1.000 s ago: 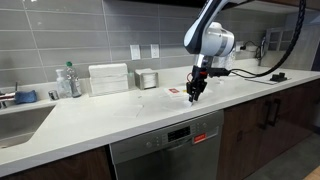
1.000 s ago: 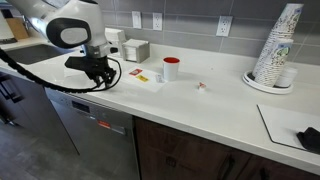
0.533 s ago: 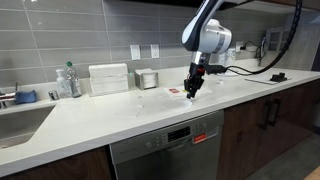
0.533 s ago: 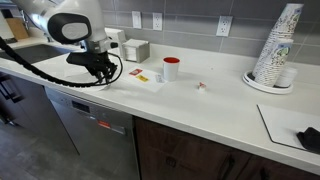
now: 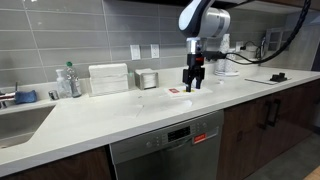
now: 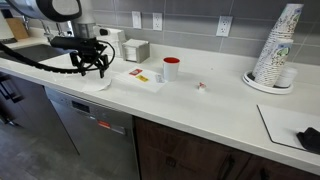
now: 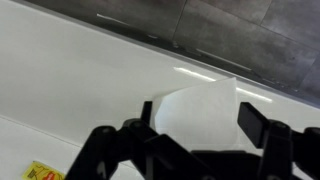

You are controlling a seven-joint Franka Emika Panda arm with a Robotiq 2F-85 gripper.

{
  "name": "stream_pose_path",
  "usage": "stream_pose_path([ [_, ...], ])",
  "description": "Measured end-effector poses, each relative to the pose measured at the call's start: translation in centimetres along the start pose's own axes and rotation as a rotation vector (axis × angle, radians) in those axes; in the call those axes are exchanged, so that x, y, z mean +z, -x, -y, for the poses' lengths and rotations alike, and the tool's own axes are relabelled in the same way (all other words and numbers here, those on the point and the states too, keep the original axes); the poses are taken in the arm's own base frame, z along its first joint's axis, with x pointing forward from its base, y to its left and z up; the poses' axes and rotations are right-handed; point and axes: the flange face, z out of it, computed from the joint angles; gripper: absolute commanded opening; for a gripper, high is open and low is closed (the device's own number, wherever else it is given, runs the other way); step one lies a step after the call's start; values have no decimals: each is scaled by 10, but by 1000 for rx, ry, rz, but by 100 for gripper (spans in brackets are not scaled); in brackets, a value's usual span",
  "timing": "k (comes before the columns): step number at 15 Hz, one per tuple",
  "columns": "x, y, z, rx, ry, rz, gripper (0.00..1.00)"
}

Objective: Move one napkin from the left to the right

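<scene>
A white napkin (image 7: 203, 98) lies flat on the pale countertop, seen in the wrist view right below and between my fingers. It also shows faintly in an exterior view (image 6: 100, 85), under the gripper. My gripper (image 7: 200, 118) is open and empty, hanging above the napkin without touching it. The gripper shows in both exterior views (image 5: 193, 80) (image 6: 96, 68), pointing down over the counter.
A flat red-and-white item (image 6: 140, 77) and a white cup with a red inside (image 6: 171, 68) lie beside the gripper. A napkin holder (image 5: 148, 79) and a big white box (image 5: 108, 78) stand by the wall. A cup stack (image 6: 276, 48) stands far along the counter. The sink (image 5: 20, 122) is at one end.
My gripper has risen almost straight up and still hangs over the napkin. Its fingers have opened wider.
</scene>
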Motion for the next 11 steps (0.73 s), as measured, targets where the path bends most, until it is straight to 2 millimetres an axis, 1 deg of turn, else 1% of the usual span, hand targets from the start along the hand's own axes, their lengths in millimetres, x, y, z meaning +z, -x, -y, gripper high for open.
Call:
stream_pose_path([
  [3, -38, 5, 24, 31, 80, 28, 100],
  [6, -66, 6, 42, 50, 161, 2, 100],
  [8, -75, 6, 46, 55, 220, -9, 100],
  [11, -77, 6, 46, 52, 246, -9, 100],
])
